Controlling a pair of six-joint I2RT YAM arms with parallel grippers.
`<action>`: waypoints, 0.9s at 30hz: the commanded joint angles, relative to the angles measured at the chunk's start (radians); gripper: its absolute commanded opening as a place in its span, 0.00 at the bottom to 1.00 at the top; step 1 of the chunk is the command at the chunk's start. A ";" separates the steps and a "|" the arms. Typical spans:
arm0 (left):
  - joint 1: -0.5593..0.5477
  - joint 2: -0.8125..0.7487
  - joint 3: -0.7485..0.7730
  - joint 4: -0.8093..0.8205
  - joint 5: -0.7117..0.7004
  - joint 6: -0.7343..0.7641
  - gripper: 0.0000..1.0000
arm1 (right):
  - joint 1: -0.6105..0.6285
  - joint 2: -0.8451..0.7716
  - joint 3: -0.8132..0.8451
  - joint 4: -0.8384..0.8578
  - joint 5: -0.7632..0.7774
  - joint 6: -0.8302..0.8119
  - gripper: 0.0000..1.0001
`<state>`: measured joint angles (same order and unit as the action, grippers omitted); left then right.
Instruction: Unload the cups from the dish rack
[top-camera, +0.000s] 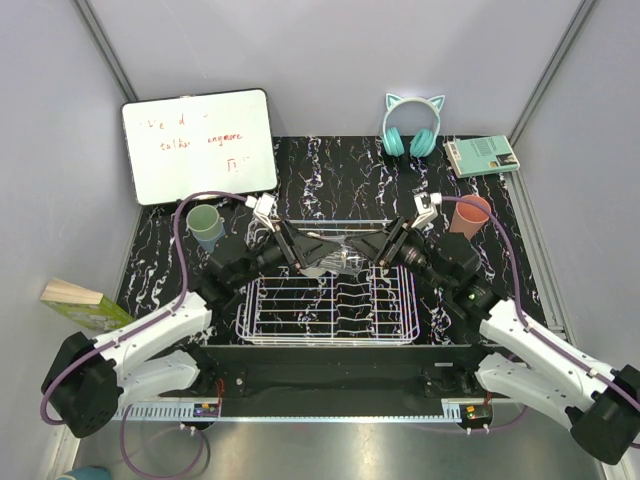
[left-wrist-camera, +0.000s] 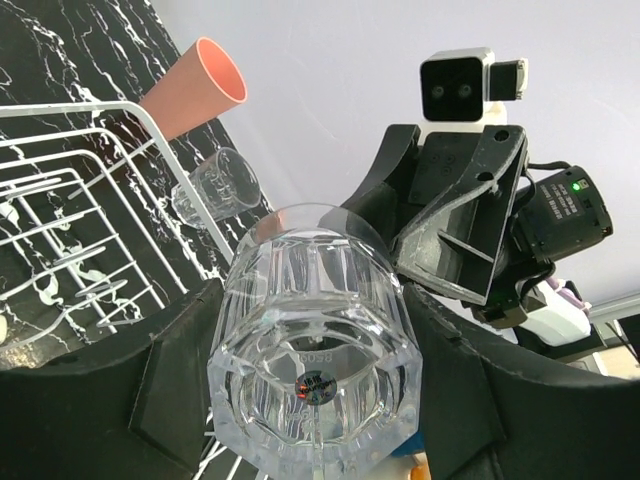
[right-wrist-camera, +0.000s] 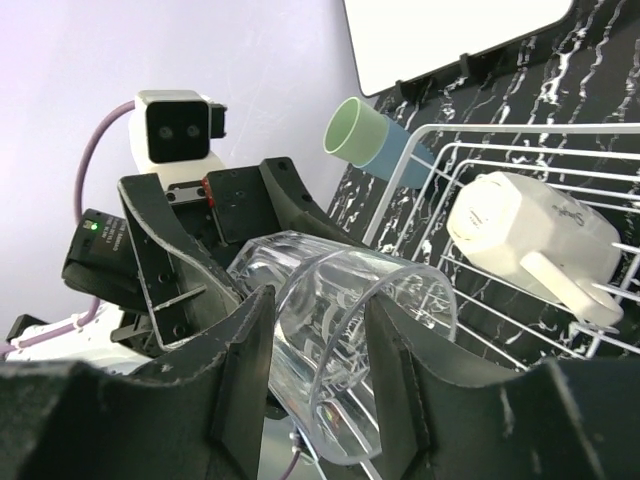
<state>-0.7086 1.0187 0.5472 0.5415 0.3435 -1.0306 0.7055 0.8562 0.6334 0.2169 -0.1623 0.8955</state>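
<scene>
You're mid-unload: left gripper (left-wrist-camera: 315, 400) clamped on a clear glass (left-wrist-camera: 315, 330) over the dish rack's (top-camera: 250, 310) far edge, right gripper's hold untellable, so next set it on the table (top-camera: 340, 170).

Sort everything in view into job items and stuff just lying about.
Job items: dish rack; large clear glass; small clear glass; cream mug; pink cup; green and blue cups.

Lying about: whiteboard; cat-ear headphones; pale green box; box at the left edge.
</scene>
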 joint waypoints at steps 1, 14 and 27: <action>-0.025 0.018 0.019 0.153 0.068 -0.032 0.00 | 0.000 0.041 0.003 0.150 -0.098 0.022 0.47; -0.029 0.057 0.076 0.114 0.065 0.004 0.00 | 0.002 0.092 -0.003 0.184 -0.218 0.053 0.00; 0.058 0.009 0.138 -0.123 -0.038 0.052 0.07 | 0.000 -0.045 -0.024 0.061 -0.168 0.013 0.00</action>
<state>-0.7177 1.0527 0.6228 0.5411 0.4362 -1.0374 0.6868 0.8539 0.6304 0.3523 -0.3202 0.9985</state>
